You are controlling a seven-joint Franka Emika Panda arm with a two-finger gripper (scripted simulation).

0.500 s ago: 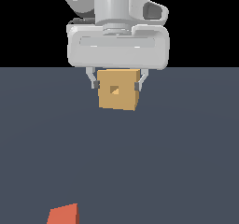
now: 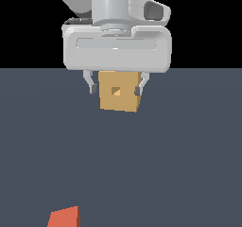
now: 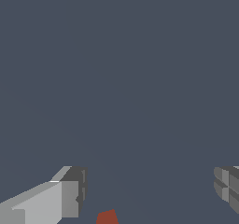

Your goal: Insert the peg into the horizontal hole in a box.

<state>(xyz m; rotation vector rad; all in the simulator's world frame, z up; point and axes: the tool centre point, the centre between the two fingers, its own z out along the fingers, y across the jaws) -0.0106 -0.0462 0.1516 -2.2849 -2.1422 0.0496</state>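
Note:
The tan box (image 2: 124,103) stands on the dark floor, its small dark square hole (image 2: 116,91) facing the exterior camera. My gripper (image 2: 116,88) hangs in front of it, jaws wide open and empty, so the fingers (image 2: 93,86) seem to flank the box. The wrist view shows the gripper (image 3: 150,188) with only bare floor between its fingers (image 3: 70,195); the box is not in that view. Only the orange-red end of the peg (image 2: 64,217) shows at the exterior view's bottom edge. It also shows in the wrist view (image 3: 107,217). Its pale half is out of view.
A flat dark grey floor (image 2: 189,164) runs under everything. The white hand body (image 2: 117,46) hides the top of the box in the exterior view.
The hand has come very slightly lower. The box and the peg have not moved, and the fingers stay open.

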